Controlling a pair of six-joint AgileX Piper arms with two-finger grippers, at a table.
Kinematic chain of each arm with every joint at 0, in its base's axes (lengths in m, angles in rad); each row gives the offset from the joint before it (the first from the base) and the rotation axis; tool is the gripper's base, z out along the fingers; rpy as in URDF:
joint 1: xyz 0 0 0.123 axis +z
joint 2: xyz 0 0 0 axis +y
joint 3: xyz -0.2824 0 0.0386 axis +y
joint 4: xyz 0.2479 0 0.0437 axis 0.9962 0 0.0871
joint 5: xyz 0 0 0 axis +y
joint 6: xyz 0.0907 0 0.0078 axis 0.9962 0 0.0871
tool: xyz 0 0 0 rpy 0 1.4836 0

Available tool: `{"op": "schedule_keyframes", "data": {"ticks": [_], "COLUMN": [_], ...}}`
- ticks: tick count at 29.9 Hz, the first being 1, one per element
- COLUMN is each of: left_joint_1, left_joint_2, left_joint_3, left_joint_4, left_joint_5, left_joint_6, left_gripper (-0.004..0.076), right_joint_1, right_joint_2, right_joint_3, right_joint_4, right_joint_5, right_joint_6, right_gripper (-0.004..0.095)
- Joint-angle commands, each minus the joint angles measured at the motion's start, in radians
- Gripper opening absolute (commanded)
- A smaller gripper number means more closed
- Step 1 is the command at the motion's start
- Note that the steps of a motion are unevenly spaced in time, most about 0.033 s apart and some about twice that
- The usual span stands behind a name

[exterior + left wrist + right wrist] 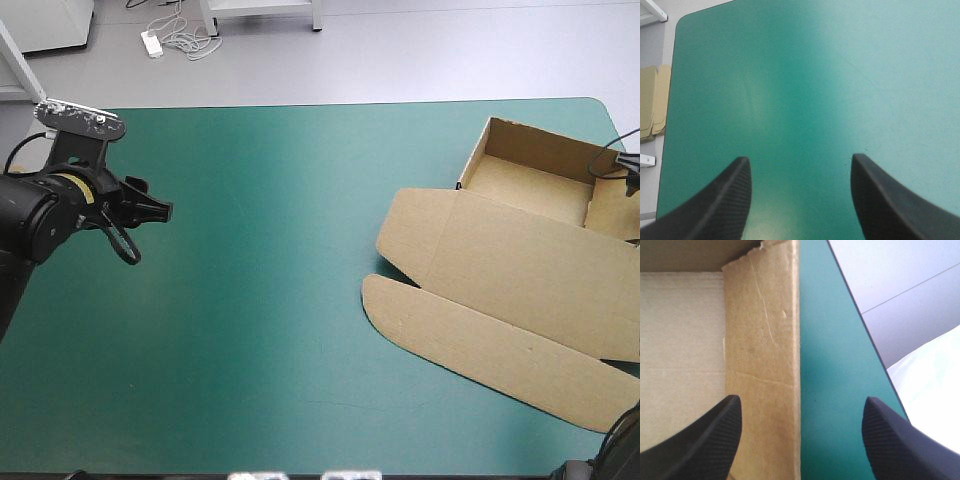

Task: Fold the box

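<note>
The brown box (535,180) lies at the table's right side as an open tray with raised walls. Its lid (530,270) lies flat toward the table's middle, and a rounded flap (480,350) reaches toward the front edge. My left gripper (152,210) hovers over bare teal-green cover near the left edge, far from the box. In the left wrist view, this gripper (797,162) is open with nothing between its fingers. My right gripper (800,402) is open and straddles the tray's right-hand wall (765,340): one finger is over the box floor (680,340), the other over the cover.
More brown board (652,100) shows beyond the table's left edge. The table's right edge (865,335) runs close beside the box wall, with grey floor beyond it. Wide teal-green cover (280,260) separates the left gripper from the box.
</note>
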Motion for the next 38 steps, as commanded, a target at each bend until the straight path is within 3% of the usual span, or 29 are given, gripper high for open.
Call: {"op": "schedule_keyframes", "data": {"ticks": [1,4,11,13,17,22,29,38], "left_joint_1": [-0.004,-0.004,-0.004,-0.004,-0.004,-0.004,-0.004,-0.004], "left_joint_2": [-0.020,-0.020,0.001,0.015,0.024,0.001,-0.106,-0.311], "left_joint_3": [-0.023,-0.023,-0.023,-0.023,0.015,0.145,0.402,0.718], "left_joint_4": [0.023,0.020,0.012,0.013,0.015,0.019,-0.012,-0.040], "left_joint_5": [-0.011,-0.033,-0.116,-0.129,-0.149,-0.190,-0.363,-0.526], "left_joint_6": [-0.005,-0.005,-0.009,-0.009,0.006,0.006,-0.009,-0.009], "left_gripper": [0.0423,0.0423,0.0414,0.0370,0.0207,-0.0006,-0.0007,-0.0008], "right_joint_1": [-0.004,0.012,0.272,0.367,0.574,0.773,0.932,0.941], "right_joint_2": [-0.135,-0.211,-0.362,-0.395,-0.465,-0.607,-0.836,-1.101], "right_joint_3": [-0.026,-0.026,-0.026,-0.024,0.045,0.312,0.712,1.104], "right_joint_4": [0.012,0.137,0.115,0.088,0.000,-0.079,-0.170,-0.267], "right_joint_5": [0.009,0.009,0.009,0.009,-0.003,-0.137,-0.330,-0.413], "right_joint_6": [0.012,-0.014,-0.048,-0.048,0.002,0.057,0.148,0.161], "right_gripper": [0.0634,0.0549,-0.0019,-0.0012,-0.0012,-0.0012,-0.0011,-0.0011]}}
